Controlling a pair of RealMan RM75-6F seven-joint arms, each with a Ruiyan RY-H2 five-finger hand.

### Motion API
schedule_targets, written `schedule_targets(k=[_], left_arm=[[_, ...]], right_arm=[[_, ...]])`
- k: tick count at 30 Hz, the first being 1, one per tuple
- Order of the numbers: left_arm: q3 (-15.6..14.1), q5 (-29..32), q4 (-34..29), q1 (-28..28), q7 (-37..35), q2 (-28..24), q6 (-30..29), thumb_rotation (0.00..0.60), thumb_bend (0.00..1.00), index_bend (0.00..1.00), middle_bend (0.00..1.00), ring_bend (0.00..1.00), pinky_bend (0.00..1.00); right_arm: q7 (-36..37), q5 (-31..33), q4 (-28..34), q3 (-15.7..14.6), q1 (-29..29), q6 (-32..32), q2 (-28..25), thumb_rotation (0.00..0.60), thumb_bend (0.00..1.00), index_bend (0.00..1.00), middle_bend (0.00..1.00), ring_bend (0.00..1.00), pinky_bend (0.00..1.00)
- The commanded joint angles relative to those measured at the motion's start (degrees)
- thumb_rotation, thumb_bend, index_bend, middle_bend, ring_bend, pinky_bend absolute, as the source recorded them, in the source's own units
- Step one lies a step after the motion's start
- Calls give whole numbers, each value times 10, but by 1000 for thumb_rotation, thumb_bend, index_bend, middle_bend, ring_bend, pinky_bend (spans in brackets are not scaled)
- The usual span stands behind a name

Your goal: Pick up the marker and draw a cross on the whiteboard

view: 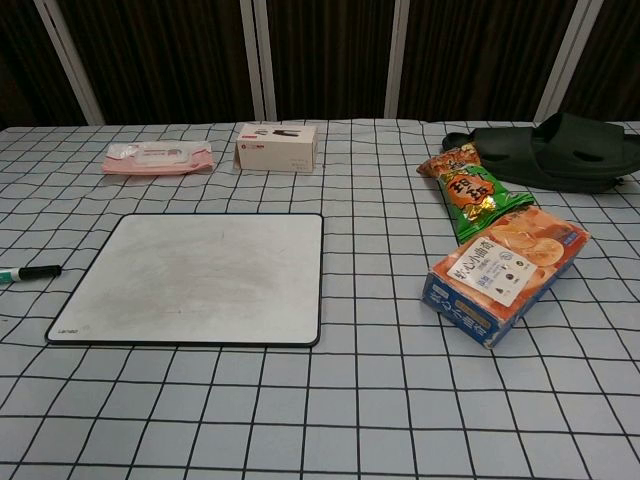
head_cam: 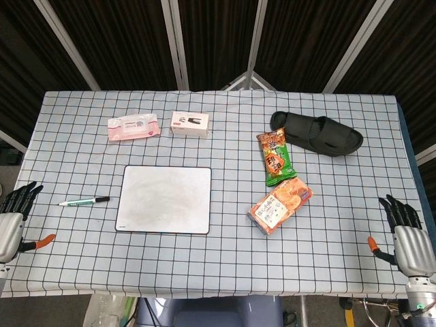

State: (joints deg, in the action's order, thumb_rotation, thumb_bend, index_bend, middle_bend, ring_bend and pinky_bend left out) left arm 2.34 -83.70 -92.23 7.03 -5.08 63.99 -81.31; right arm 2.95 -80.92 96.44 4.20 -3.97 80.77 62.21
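A white whiteboard (head_cam: 164, 199) with a dark rim lies flat on the checked cloth, left of centre; the chest view shows the whiteboard (view: 200, 275) blank with faint smudges. The marker (head_cam: 84, 201), green and white with a black cap, lies just left of the board; the marker (view: 27, 273) is cut off by the left edge in the chest view. My left hand (head_cam: 13, 216) hovers at the table's left edge, fingers spread, empty, a short way from the marker. My right hand (head_cam: 407, 238) sits at the right edge, fingers apart, empty.
A pink wipes pack (head_cam: 133, 127) and a small white box (head_cam: 189, 125) lie behind the board. A green snack bag (head_cam: 276, 157), an orange snack pack (head_cam: 280, 204) and a black slipper (head_cam: 317, 133) lie to the right.
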Motion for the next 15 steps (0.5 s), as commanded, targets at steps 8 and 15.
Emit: schedule_targets(k=[8, 15], left_arm=[[-1, 2, -2, 0, 5, 0, 3, 600, 67, 0, 0, 0, 0], [2, 26, 2, 10, 16, 4, 32, 600, 101, 5, 0, 0, 0]], right_arm=[[2, -1, 0, 0, 1, 1, -1, 600, 343, 0, 0, 0, 0], [1, -2, 1, -1, 1, 2, 0, 600, 343, 0, 0, 0, 0]])
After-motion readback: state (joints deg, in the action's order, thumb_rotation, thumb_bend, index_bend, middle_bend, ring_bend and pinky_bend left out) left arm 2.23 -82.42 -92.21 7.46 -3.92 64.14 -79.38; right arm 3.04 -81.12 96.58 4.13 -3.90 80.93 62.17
